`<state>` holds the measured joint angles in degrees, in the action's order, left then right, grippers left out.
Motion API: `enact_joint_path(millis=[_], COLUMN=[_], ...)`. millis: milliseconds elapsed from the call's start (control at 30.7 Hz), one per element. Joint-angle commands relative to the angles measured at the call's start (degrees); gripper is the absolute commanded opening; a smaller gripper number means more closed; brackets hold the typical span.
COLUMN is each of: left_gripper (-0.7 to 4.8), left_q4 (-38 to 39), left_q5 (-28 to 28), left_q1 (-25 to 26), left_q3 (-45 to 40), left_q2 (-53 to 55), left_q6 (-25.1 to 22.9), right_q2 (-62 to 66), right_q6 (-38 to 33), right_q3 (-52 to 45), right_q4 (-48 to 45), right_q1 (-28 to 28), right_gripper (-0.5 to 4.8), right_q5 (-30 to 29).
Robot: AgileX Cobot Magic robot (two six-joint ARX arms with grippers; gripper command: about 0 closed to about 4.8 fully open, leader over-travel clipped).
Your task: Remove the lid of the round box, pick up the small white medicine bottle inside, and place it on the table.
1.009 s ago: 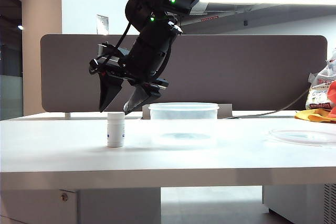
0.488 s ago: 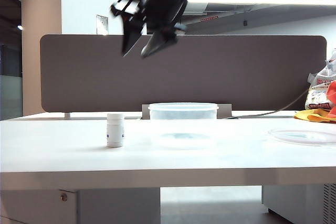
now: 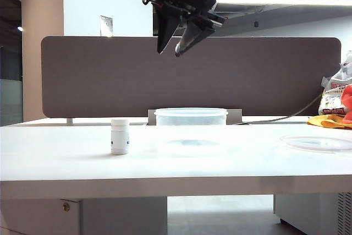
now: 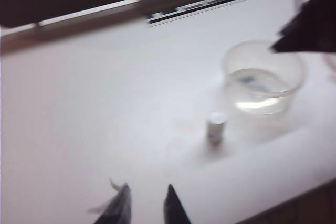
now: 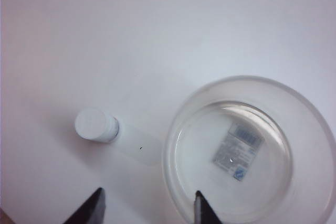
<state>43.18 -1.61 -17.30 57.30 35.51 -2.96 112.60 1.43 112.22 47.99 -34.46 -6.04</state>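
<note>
A: White plastic first. Small white medicine bottle, where?

B: Upright on the table, cap on. Left of the round box in the exterior view, near it but not touching.

A: Round box?

B: Clear tub, uncovered, nothing inside. Only a printed sticker showing through the base in the right wrist view. In front of the dark partition panel.

A: Lid?

B: Lid flat on the table at the far right of the exterior view, well apart from the round box.

A: Right gripper?

B: Right gripper high above the table, level with the panel's top edge, roughly over the gap between bottle and box. Tips pointing down. Fingers spread, nothing between them, grasping nothing. Same from its wrist view: straight down on bottle and box, only bare table between the tips.

A: Left gripper?

B: Left gripper not seen in the exterior view. In its wrist view only: raised, well apart from the bottle, looking across the table toward the panel. Fingers narrowly parted, bare tabletop in the gap, holding nothing. Blurred view.

A: Extras?

B: Bags at the right edge, behind the lid.
</note>
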Motion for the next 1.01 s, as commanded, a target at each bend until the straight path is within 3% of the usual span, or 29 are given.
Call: enact_joint_path(millis=[33, 195, 293, 488, 781, 1009], left_gripper=[0.89, 0.88, 0.83, 0.84, 0.84, 0.84], left_q4=[-1.42, -2.84, -5.86, -11.10, -13.27, -13.27], left_q5=[0.52, 2.58, 7.61, 10.34, 10.86, 10.80], left_q1=[2.25, 6.88, 10.45, 14.86, 15.82, 15.82], left_q3=[-2.71, -6.91, -10.71, -16.76, -17.18, -17.18], left_q2=[-1.33, -1.55, -1.84, -2.62, -2.62, -2.58], left_q6=[-0.20, 0.09, 2.78, 6.91, 7.96, 7.93], right_q2=[-0.98, -2.71, -4.00, -6.78, -9.79, -10.14], right_q6=[-0.94, -0.98, -1.01, -0.94, -0.31, -1.18], right_q3=[0.17, 0.15, 0.15, 0.00, -1.29, -1.36], right_q4=[-0.02, 2.10, 3.54, 5.62, 7.87, 6.93], right_q1=[0.31, 2.64, 4.33, 7.39, 13.70, 22.71], right_gripper=[2.28, 2.28, 2.29, 2.29, 2.28, 2.29], right_q5=[1.44, 2.34, 2.27, 2.27, 2.60, 3.61])
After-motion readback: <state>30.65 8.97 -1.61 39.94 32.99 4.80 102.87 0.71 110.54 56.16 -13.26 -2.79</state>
